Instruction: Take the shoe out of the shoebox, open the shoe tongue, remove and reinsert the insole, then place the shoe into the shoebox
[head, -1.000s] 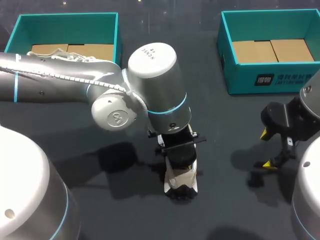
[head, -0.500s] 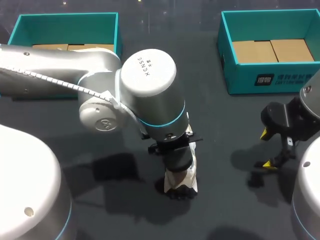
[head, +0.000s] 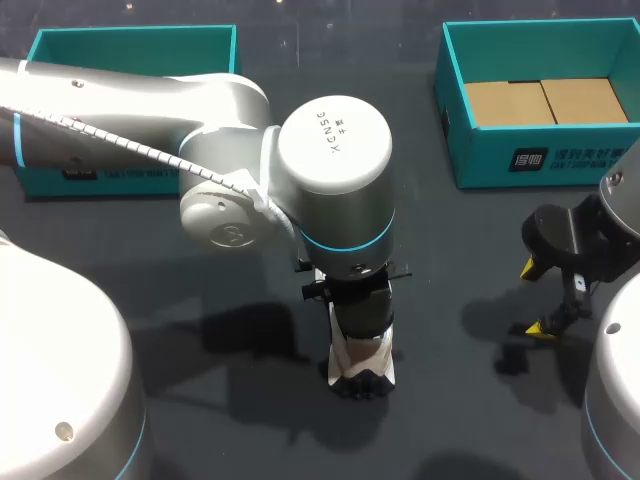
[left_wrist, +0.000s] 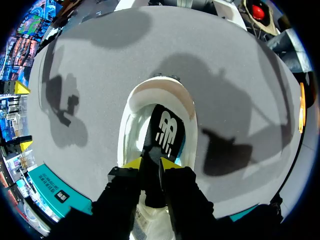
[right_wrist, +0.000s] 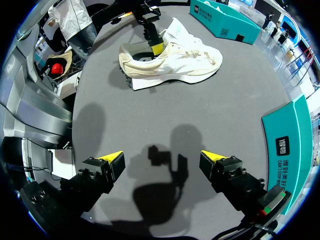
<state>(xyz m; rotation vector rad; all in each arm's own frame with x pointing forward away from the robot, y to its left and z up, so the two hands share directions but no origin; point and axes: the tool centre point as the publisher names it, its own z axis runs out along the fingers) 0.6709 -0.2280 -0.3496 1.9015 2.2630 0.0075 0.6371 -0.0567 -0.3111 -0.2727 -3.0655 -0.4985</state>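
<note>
A white shoe (head: 362, 366) lies on the dark table near its middle, heel end toward the front edge. My left arm hangs straight over it and hides most of it in the head view. In the left wrist view my left gripper (left_wrist: 151, 162) stands inside the shoe's opening (left_wrist: 150, 92). Its yellow tips press from both sides on the end of the black insole (left_wrist: 165, 132), which lies down in the shoe. My right gripper (head: 533, 297) hovers low at the right, wide open and empty (right_wrist: 167, 162), well away from the shoe (right_wrist: 185, 60).
A teal shoebox (head: 540, 160) with a cardboard floor stands at the back right. A second teal box (head: 130, 38) at the back left is partly hidden by my left arm. Bare table lies between the shoe and my right gripper.
My left arm's wrist and elbow have swung to the right above the shoe, now covering more of the back left box. The shoe and my right arm have kept still.
</note>
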